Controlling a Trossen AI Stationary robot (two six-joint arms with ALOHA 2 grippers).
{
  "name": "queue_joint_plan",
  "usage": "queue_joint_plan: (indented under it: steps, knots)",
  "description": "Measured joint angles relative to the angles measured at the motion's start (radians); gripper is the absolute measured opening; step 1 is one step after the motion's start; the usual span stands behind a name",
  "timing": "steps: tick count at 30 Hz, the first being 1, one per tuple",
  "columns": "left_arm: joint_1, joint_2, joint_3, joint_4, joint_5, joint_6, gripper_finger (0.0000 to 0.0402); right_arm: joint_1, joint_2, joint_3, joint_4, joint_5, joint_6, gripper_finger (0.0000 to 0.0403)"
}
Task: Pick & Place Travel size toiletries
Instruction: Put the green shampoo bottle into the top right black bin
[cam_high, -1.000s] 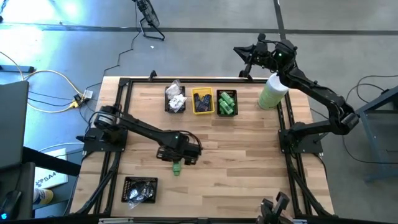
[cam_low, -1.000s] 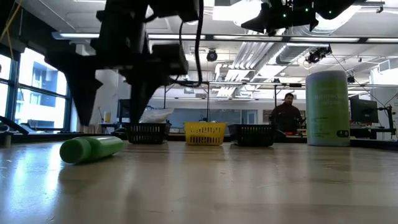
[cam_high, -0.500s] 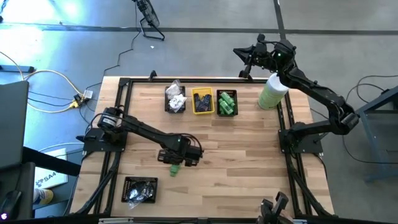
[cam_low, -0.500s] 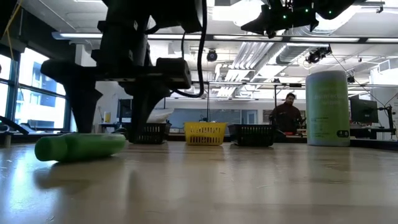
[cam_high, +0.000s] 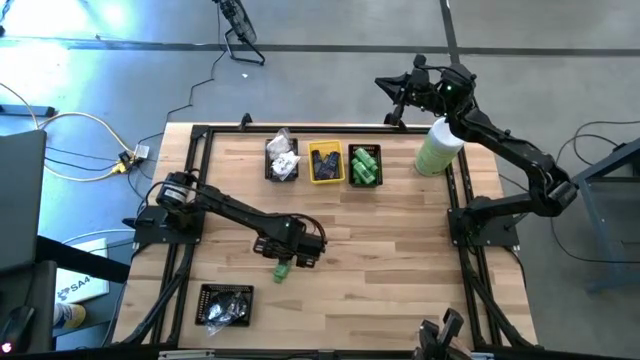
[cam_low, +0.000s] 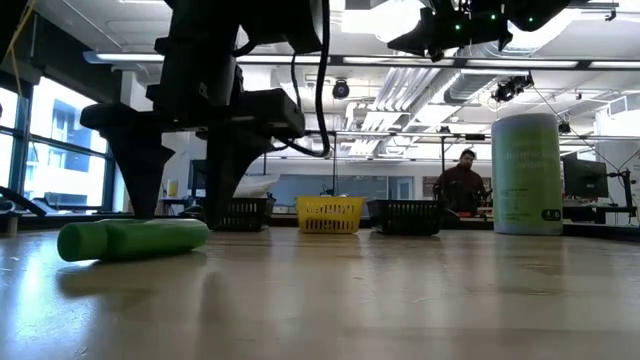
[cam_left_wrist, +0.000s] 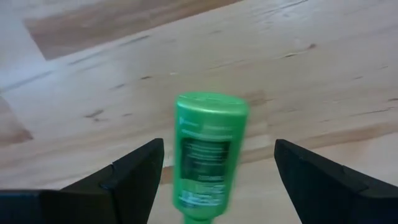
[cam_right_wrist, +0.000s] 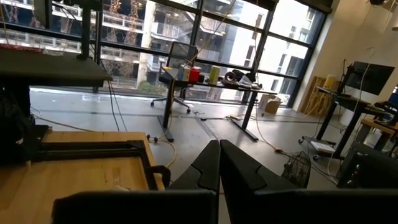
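— While the left arm reaches out from its base at the table's left edge toward the middle, where does its gripper sit?

— The left gripper (cam_high: 287, 262) hangs low over the wooden table (cam_high: 400, 260), fingers pointing down and spread wide. A green bottle (cam_high: 283, 270) lies on its side on the boards between them, and neither finger touches it.

— Does the wrist camera confirm that?

— Yes. In the left wrist view the green bottle (cam_left_wrist: 204, 155) lies lengthwise in the gap, with bare wood showing on both sides of it. The low view adds that the bottle (cam_low: 130, 240) rests flat on the table.

— And farther right?

— Three bins stand in a row near the far edge: a black bin with white packets (cam_high: 282, 159), a yellow bin (cam_high: 326, 163) and a black bin of green bottles (cam_high: 364, 166). Another black bin (cam_high: 224, 303) sits near the front edge. A big pale-green cylinder (cam_high: 438, 148) stands at the far right corner.

— The right arm?

— Raised beyond the far right corner, the right gripper (cam_high: 392, 92) has its fingers pressed together, as its wrist view shows.

— The room?

— Large windows, ceiling pipes, and a person (cam_low: 462, 183) beyond the table.
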Motion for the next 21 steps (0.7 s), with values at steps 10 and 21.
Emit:
queue_joint_plan:
  steps: [10,21]
  knots:
    - [0.000,0.000,-0.081,0.104,0.017,0.061,0.0298,0.000,0.000,0.000,-0.027,0.002,0.000,0.0003]
    - [0.000,0.000,-0.087,0.105,0.016,0.191,0.0279,0.000,0.000,0.000,-0.028,0.002,0.001,0.0003]
